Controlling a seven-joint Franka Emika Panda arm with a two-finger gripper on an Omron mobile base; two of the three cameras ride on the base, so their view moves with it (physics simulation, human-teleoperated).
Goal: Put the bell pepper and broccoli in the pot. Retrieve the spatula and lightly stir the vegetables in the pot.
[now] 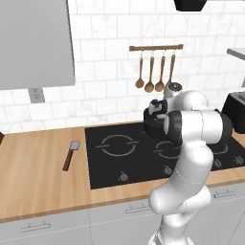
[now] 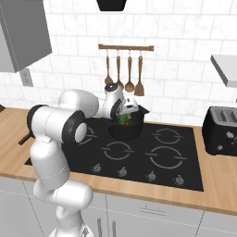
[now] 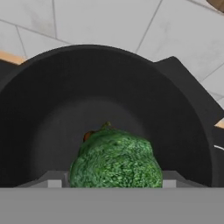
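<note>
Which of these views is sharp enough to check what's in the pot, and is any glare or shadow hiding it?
Hand view: sharpest, with no glare; the broccoli fills the foreground inside the matte pot, hiding most of the bell pepper. Right base view: soft and coarse, the hand covering part of the pot's mouth. Left base view: the arm blocks most of the pot.

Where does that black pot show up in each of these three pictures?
Left base view: the pot sits right of centre on the stove's back burner, mostly hidden behind the arm.
Right base view: the pot is at centre, under the gripper.
Hand view: its inner wall surrounds the broccoli.
Shared landmark: the hanging wooden spoons above it.
</note>
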